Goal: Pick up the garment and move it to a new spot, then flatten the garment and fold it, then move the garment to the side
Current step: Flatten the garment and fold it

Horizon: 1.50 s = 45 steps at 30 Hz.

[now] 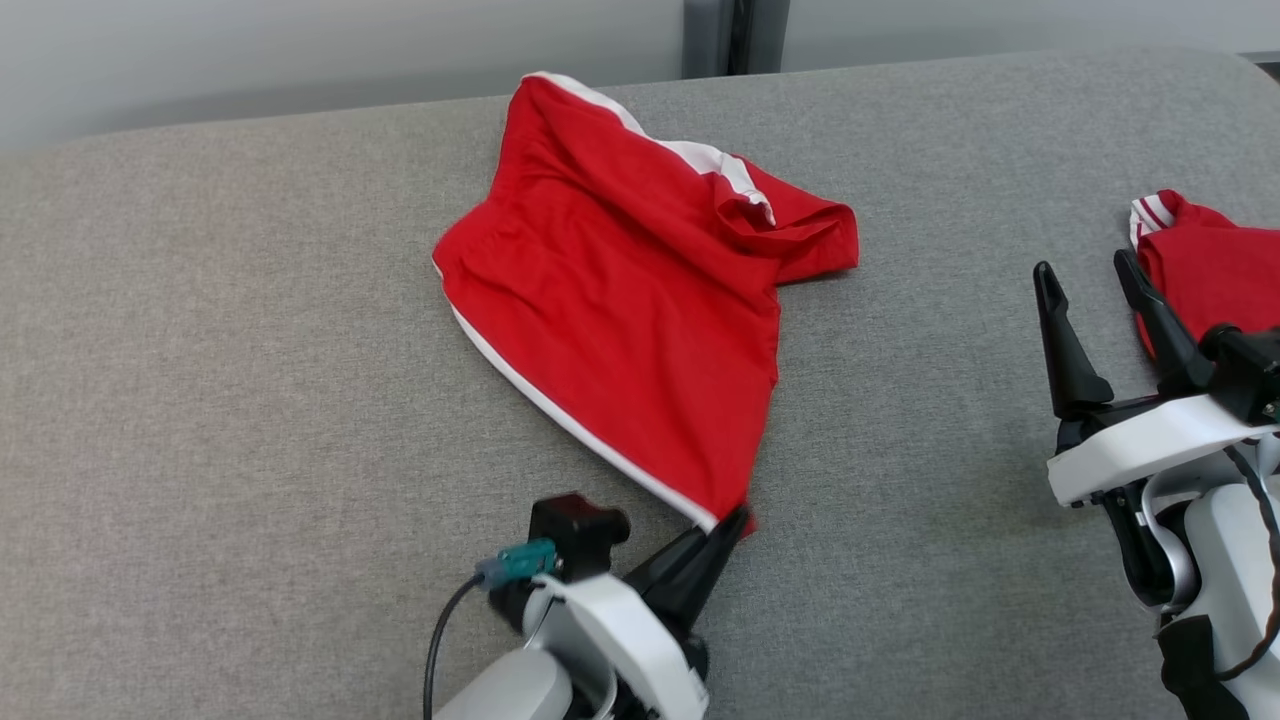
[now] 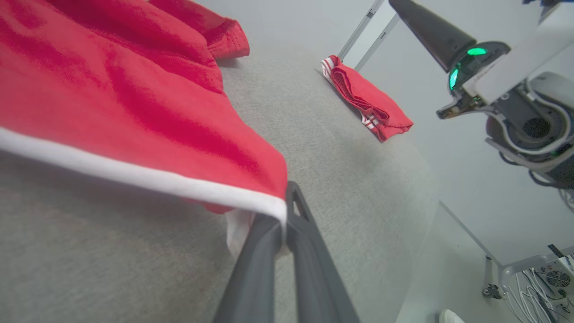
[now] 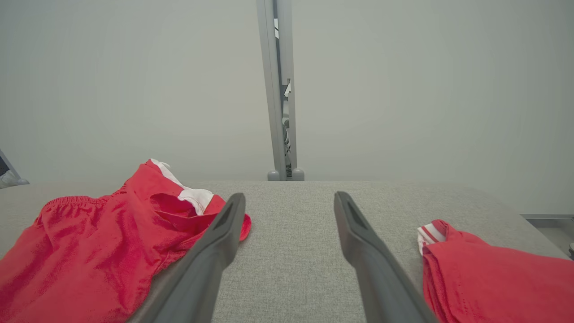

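The garment (image 1: pixel 620 290) is a pair of red shorts with white side stripes, lying crumpled across the middle of the grey table (image 1: pixel 200 400). My left gripper (image 1: pixel 735 520) is shut on the garment's near corner; the left wrist view shows the white-edged hem (image 2: pixel 264 204) pinched between the fingers (image 2: pixel 309 251). The garment (image 3: pixel 89 242) also lies at the left of the right wrist view. At the right of the table my right gripper (image 1: pixel 1090 275) stands open, with nothing between its fingers (image 3: pixel 210 251).
A second red garment (image 1: pixel 1210 270), folded, lies at the table's right edge, just behind my right gripper; it also shows as a folded red garment (image 2: pixel 370 105) and a red garment (image 3: pixel 493 278). A metal frame post (image 3: pixel 280 89) stands behind the table.
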Available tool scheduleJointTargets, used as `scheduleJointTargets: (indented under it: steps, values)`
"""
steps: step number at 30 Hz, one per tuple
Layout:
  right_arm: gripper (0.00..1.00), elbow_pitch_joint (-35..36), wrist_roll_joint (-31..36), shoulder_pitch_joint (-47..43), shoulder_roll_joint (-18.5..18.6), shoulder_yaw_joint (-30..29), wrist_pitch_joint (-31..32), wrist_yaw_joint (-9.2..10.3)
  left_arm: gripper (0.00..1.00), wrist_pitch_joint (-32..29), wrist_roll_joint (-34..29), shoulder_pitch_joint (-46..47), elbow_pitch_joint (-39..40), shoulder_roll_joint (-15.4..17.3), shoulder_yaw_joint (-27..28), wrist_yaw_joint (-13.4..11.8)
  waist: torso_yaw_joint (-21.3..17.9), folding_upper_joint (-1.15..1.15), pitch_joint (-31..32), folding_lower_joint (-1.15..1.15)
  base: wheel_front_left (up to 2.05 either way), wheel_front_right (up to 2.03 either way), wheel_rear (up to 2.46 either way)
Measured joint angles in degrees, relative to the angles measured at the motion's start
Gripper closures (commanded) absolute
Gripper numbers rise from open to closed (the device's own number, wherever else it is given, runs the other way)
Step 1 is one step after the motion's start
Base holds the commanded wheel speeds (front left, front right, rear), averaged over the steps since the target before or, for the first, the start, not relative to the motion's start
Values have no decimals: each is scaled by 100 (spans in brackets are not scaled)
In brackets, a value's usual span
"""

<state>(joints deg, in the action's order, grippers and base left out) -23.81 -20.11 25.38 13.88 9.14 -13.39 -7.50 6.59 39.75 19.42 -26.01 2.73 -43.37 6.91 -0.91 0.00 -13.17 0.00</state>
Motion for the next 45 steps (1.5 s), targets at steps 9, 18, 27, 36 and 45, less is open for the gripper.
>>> scheduleJointTargets:
  steps: [9, 18, 27, 36, 45]
  values:
    - [0, -170, -10, 0, -140, 177, 33, 0, 100, 383, 2073, 639, 1534, 5, -277, 35, -115, 0, 138, 0, 0, 0, 0]
    - [0, -276, -64, -1, -187, 434, 42, 0, 100, 353, 1968, 847, 680, 30, -818, -461, -268, 0, 109, 0, 0, 0, 0]
    - [0, -374, -74, -4, -193, 466, -8, 0, 0, -155, 1619, 776, -187, 93, -1447, -643, -221, 0, 123, 0, 0, 0, 0]
    - [0, -422, -63, -9, -190, 513, -11, 0, 0, -199, 1696, 676, -103, 437, -1421, -436, -69, 0, 250, 0, 0, 0, 0]
    - [0, -370, -47, -91, -187, 504, -14, 0, 0, -455, 1979, 411, 555, 1365, -1171, -467, 80, 0, 379, 0, 0, 0, 0]
